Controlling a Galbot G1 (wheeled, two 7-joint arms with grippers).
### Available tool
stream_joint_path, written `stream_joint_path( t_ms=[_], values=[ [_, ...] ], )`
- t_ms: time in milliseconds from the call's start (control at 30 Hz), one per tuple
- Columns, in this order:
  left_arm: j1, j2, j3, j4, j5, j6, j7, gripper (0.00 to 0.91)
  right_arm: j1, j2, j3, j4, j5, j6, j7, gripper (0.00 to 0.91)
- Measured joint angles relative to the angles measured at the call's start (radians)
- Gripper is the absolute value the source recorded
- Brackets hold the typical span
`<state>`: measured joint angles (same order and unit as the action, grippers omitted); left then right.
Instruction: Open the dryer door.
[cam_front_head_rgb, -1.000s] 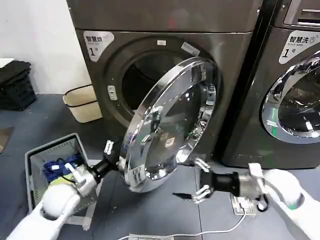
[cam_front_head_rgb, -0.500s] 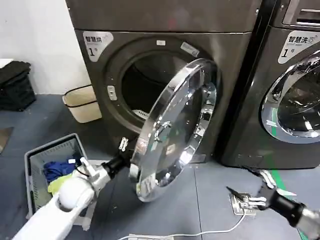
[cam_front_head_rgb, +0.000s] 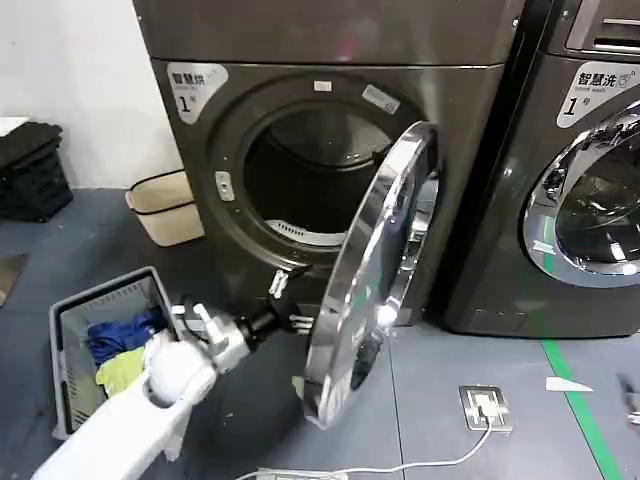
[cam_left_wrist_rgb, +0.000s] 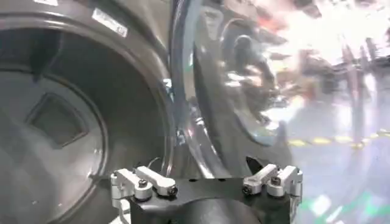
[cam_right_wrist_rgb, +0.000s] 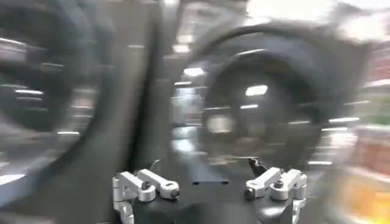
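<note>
Chrome-ringed dryer door (cam_front_head_rgb: 372, 270) stands ajar, the outstretched left end effector (cam_front_head_rgb: 288, 303) spread wide beside it.

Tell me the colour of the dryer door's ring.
Shiny chrome silver on the dryer door, clearest in the head view.

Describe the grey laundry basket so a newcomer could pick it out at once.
Start at the dryer with its door swung wide, then look down to the floor on the robot's left. The grey plastic basket sits there beside the left arm, holding blue and yellow-green clothes. The other bin nearby, by the wall, is beige and smaller.
</note>
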<state>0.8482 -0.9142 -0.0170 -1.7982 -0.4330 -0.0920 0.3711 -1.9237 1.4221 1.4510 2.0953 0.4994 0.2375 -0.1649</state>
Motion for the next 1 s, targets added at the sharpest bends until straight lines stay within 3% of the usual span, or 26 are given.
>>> stream_joint_path(
  t_ms=[133,333,500,800,1000],
  values=[
    [-0.064,-0.019,0.067,0.017,-0.002,0.001,-0.002,0.907,0.007,0.066,0.053,-0.019,-0.014,-0.018,0.150,0.907],
    [-0.151,-0.064,0.159,0.058,0.007,0.003,-0.014,0.907,0.032,0.133,0.167,-0.083,-0.083,-0.177,0.414,0.907],
    [-0.214,-0.102,0.223,0.096,0.010,0.004,-0.021,0.907,0.057,0.146,0.272,-0.164,-0.100,-0.233,0.495,0.907],
    [-0.306,-0.191,0.303,0.174,0.020,0.008,-0.032,0.907,0.070,0.124,0.412,-0.321,-0.111,-0.264,0.544,0.907],
    [-0.344,-0.248,0.344,0.216,0.028,0.009,-0.033,0.907,0.064,0.109,0.471,-0.359,-0.104,-0.281,0.545,0.907]
  ],
)
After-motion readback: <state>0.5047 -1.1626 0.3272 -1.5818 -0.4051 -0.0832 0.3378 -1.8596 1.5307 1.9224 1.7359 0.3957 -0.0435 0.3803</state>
